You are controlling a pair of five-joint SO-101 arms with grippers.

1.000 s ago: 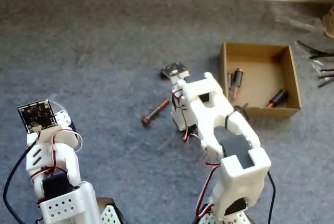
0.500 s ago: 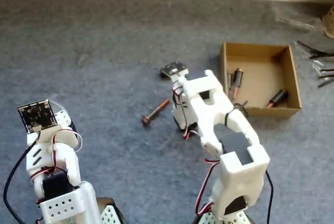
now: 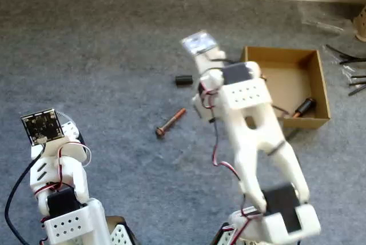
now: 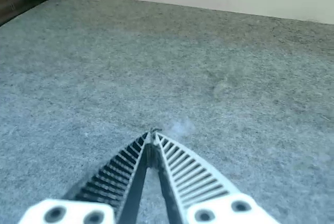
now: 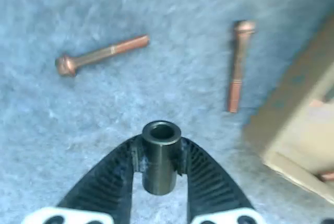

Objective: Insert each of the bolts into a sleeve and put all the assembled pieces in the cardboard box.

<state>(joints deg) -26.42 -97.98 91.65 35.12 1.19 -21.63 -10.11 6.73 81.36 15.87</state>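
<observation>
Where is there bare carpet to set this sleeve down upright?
Widest bare carpet lies beyond the left arm, left of the loose bolt and black sleeve. Crowded: between those and the cardboard box, where the right arm hangs and a second bolt lies.

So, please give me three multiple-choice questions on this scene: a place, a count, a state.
1. In the high view the cardboard box is: A. left B. central C. right
2. Loose bolts in the right wrist view: A. one B. two C. four
3. The right gripper is: A. shut on a sleeve B. shut on a bolt C. open
1 C, it sits in the right half. 2 B, two lie apart. 3 A, its fingers clamp the sleeve.
</observation>
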